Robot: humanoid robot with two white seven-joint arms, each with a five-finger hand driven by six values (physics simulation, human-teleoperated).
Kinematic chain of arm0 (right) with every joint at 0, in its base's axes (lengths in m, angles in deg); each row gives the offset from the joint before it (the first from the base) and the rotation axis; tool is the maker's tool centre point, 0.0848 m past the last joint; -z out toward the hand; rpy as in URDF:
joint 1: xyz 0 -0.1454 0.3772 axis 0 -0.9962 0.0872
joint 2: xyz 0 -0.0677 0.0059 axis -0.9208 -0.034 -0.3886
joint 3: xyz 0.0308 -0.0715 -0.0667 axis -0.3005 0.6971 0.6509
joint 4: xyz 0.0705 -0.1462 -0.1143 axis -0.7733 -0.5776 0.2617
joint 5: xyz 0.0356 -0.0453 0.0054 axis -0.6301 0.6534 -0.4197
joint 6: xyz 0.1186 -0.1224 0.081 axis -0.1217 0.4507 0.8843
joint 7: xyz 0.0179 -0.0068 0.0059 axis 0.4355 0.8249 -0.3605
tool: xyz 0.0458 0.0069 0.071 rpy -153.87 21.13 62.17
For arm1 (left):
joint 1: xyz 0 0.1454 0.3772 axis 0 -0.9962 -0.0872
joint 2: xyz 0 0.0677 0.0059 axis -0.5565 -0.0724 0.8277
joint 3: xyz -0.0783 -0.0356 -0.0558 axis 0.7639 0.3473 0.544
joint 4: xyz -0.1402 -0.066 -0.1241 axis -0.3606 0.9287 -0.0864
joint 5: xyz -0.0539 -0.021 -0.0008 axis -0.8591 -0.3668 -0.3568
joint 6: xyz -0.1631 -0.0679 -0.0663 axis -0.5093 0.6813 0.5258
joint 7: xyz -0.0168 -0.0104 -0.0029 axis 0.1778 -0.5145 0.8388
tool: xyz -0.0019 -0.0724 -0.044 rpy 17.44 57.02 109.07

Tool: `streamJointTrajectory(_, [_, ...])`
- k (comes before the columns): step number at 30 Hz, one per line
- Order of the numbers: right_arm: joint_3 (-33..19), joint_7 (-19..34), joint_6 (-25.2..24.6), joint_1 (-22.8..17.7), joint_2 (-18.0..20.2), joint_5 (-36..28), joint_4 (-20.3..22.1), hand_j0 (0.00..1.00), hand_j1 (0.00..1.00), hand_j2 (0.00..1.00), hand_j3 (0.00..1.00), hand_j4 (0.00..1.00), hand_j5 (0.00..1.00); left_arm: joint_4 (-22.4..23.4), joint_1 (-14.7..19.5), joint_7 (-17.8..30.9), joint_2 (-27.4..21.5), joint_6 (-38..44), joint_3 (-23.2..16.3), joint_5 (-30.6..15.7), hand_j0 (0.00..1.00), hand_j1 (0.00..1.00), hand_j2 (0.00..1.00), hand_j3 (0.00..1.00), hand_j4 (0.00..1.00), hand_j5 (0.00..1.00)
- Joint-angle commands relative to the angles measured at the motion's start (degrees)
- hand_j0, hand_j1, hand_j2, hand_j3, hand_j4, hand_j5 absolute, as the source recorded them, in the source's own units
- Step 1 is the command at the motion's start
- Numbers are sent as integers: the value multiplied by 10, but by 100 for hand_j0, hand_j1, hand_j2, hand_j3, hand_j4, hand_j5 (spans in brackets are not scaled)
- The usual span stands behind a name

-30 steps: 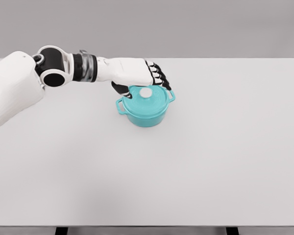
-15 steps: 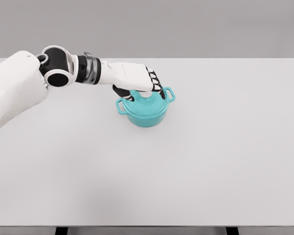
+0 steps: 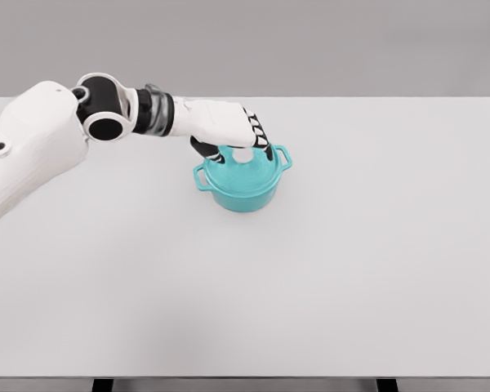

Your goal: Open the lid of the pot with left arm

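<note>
A teal pot (image 3: 240, 189) with two side handles stands on the white table (image 3: 310, 278), in the middle from left to right, toward the back. Its teal lid (image 3: 253, 170) sits flat on the pot and carries a white knob (image 3: 243, 154). My left hand (image 3: 238, 149) reaches in from the left and hangs over the lid, its fingers curled down behind the knob and the thumb on the knob's left side. It is still open around the knob. My right arm is out of the picture.
The table's far edge (image 3: 376, 98) runs just behind the pot, with a grey wall beyond it. My left forearm and elbow (image 3: 106, 118) lie over the back left of the table.
My left hand slid slightly left and lowered onto the lid, and its fingers curled down near the knob. The elbow moved right. The pot and lid stayed in place.
</note>
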State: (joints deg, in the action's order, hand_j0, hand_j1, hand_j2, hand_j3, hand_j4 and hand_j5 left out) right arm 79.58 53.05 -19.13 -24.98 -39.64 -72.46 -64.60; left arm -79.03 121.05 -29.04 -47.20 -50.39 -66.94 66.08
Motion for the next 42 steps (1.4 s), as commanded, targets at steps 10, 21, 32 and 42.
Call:
streamJointTrajectory(10, [0,0,0,0,0,0,0,100,100,100,100,100,100,10,-1,-1,5,1,-1,6,79,79,79,79,79,79])
streamJointTrajectory(21, [0,0,0,0,0,0,-1,100,100,100,100,100,100,11,-3,-1,14,1,-7,8,73,73,73,73,73,73])
streamJointTrajectory(32, [0,0,0,0,0,0,0,100,100,100,100,100,100,11,-4,-1,14,1,-9,8,66,66,66,66,66,66])
streamJointTrajectory(42, [0,0,0,1,0,0,-1,100,100,100,100,100,100,11,-4,1,14,1,-9,12,50,50,50,50,50,50])
